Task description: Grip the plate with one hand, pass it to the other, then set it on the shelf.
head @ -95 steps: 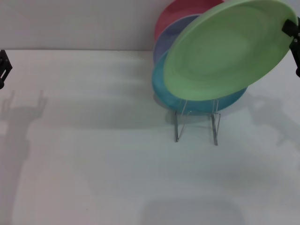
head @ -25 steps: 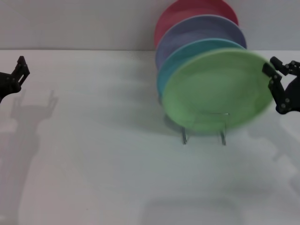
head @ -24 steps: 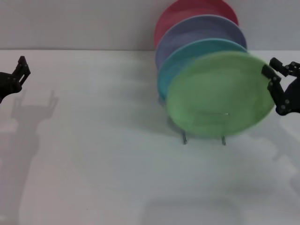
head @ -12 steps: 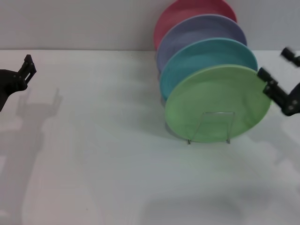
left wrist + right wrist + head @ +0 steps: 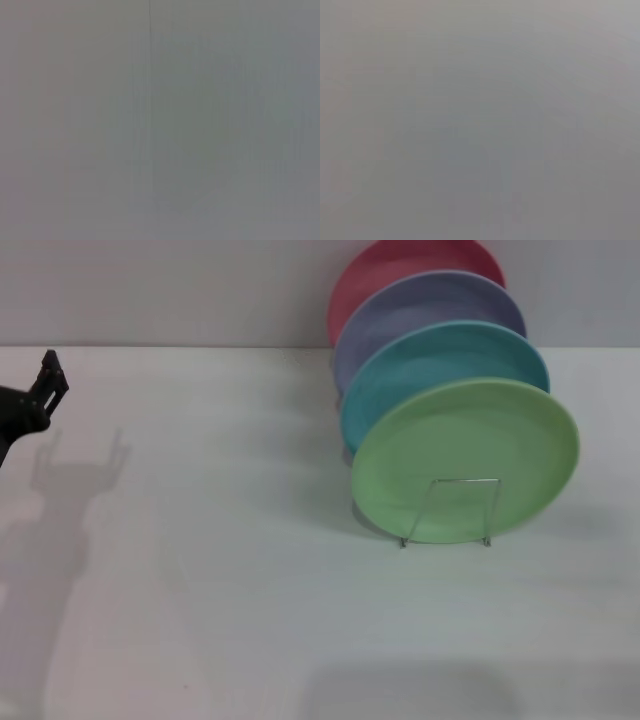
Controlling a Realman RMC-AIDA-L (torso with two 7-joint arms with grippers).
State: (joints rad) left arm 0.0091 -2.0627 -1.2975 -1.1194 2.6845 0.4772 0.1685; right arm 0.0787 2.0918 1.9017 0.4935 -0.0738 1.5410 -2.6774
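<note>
The light green plate [image 5: 465, 440] stands on edge in the front slot of the thin wire shelf [image 5: 465, 480], leaning back toward the turquoise plate [image 5: 440, 355]. One wire loop of the shelf crosses the green plate's lower face. No gripper touches the plate. My left gripper [image 5: 45, 390] is at the far left edge of the head view, above the table and far from the plates. My right gripper is out of view. Both wrist views show only plain grey.
Behind the turquoise plate stand a lavender plate [image 5: 420, 305] and a pink-red plate [image 5: 390, 270] in the same rack. The white table [image 5: 250, 590] runs back to a grey wall.
The right gripper, which was at the green plate's right rim, has drawn off to the right and out of view. The plate now stands still in the rack. The left gripper has shifted slightly left.
</note>
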